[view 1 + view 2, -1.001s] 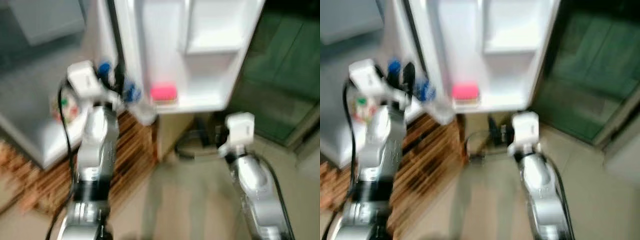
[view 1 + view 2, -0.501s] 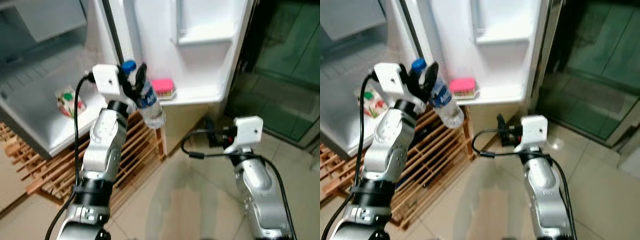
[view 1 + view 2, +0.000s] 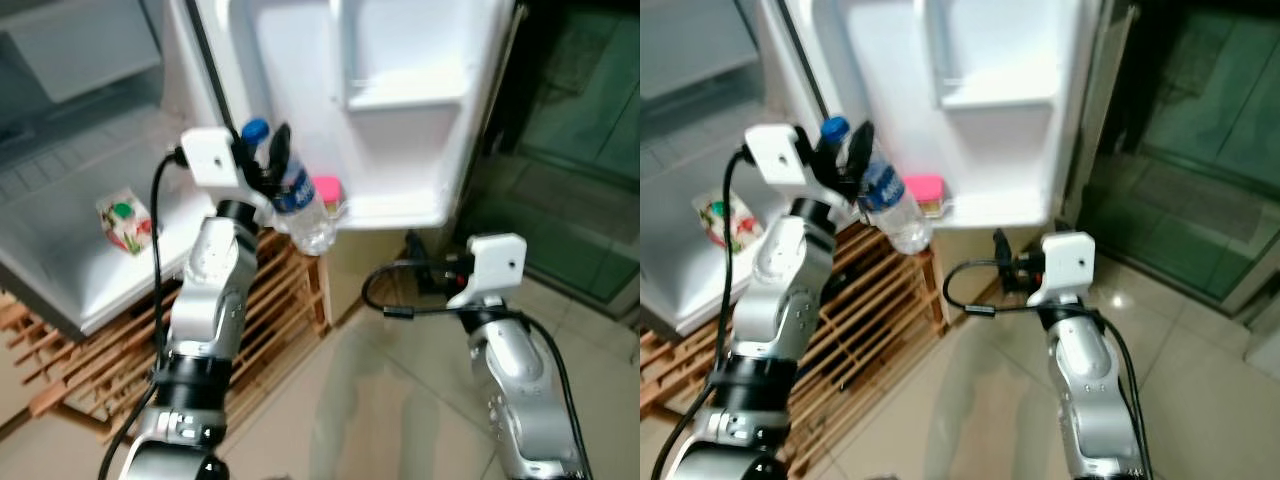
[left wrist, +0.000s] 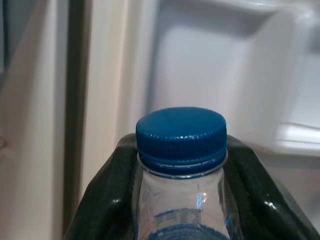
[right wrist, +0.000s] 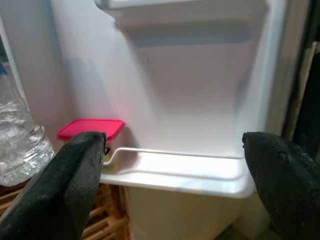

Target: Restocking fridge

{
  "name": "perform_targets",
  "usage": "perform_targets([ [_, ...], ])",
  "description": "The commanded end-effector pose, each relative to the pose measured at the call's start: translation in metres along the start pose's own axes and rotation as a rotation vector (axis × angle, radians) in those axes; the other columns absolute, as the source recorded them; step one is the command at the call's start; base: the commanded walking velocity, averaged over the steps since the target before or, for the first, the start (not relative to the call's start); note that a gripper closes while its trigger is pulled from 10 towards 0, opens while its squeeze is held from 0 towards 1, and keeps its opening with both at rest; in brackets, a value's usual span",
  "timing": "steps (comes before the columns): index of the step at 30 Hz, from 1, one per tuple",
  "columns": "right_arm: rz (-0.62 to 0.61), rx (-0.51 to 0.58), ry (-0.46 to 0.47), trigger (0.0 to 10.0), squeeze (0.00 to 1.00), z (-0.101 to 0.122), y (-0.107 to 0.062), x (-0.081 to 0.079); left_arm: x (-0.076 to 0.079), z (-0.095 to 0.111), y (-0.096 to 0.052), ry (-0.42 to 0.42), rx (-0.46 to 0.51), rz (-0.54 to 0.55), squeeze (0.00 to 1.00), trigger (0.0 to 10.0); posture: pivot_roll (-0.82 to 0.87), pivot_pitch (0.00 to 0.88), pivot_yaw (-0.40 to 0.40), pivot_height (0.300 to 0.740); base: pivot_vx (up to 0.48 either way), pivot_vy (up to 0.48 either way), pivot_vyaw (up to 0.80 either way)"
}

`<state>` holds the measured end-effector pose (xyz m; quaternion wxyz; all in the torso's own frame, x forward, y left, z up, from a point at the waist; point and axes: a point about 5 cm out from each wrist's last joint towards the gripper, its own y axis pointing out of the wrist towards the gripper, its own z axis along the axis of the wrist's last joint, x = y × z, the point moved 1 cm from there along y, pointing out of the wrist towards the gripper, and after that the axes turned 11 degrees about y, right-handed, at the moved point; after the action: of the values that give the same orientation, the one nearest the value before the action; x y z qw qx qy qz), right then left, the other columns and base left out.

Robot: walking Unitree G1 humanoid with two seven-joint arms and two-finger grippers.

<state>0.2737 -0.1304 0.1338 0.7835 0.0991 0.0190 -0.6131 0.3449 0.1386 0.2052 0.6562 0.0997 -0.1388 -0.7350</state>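
Water bottle (image 3: 297,198), clamped at its neck by the left tool (image 3: 262,160), has edged nearer the door shelf (image 3: 400,208); right tool (image 5: 175,185) gapes empty.

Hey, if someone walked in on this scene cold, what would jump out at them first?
First, the water bottle with a blue cap, clamped in the left tool and held up beside the open fridge door. Next, the pink box on the door's bottom shelf, just behind the bottle. The right tool hangs open lower down, facing that shelf.
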Motion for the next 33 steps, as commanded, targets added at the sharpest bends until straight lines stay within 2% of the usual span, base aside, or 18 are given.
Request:
perform_targets([
  [1, -0.013, 0.003, -0.003, 10.0, 0.0, 0.001, -0.002, 0.005, 0.012, 0.011, 0.005, -0.02, 0.047, -0.037, 0.0, 10.0, -0.15, 0.0, 0.095, 0.74, 0.307, 0.371, 0.0],
  [4, -0.009, 0.002, -0.003, 10.0, 0.0, 0.001, -0.002, 0.004, 0.01, 0.014, 0.005, -0.026, 0.058, -0.039, 0.0, 10.0, -0.15, 0.0, 0.094, 0.74, 0.102, 0.124, 0.0],
  [6, 0.002, -0.002, -0.005, 10.0, 0.0, 0.001, -0.002, 0.003, 0.004, 0.024, 0.007, -0.021, 0.084, -0.043, 0.0, 10.0, -0.15, 0.0, 0.094, 0.74, 0.0, 0.0, 0.0],
  [11, 0.007, -0.006, -0.008, 10.0, 0.0, 0.0, -0.002, 0.004, 0.003, 0.033, 0.014, -0.091, 0.086, -0.043, 0.0, 10.0, -0.15, 0.0, 0.085, 0.74, 0.0, 0.0, 0.0],
  [14, 0.012, -0.007, -0.013, 10.0, 0.0, 0.001, -0.001, 0.004, 0.003, 0.027, 0.016, -0.178, 0.022, -0.089, 0.0, 10.0, -0.15, 0.0, 0.09, 0.74, 0.0, 0.0, 0.0],
  [21, -0.004, 0.005, -0.008, 10.0, 0.0, 0.001, 0.002, 0.003, -0.008, 0.01, 0.025, -0.339, -0.052, -0.036, 0.0, 10.0, -0.15, 0.0, 0.115, 0.74, 0.0, 0.0, 0.0],
  [29, -0.005, 0.014, -0.008, 10.0, 0.0, 0.002, 0.002, 0.001, -0.003, -0.001, 0.037, -0.382, -0.034, 0.042, 0.0, 10.0, -0.17, 0.0, 0.12, 0.74, 0.0, 0.0, 0.0],
  [33, -0.008, 0.012, -0.01, 10.0, 0.0, 0.002, 0.0, 0.001, -0.002, -0.004, 0.045, -0.439, -0.034, 0.105, 0.0, 10.0, -0.18, 0.0, 0.128, 0.74, 0.0, 0.0, 0.0],
])
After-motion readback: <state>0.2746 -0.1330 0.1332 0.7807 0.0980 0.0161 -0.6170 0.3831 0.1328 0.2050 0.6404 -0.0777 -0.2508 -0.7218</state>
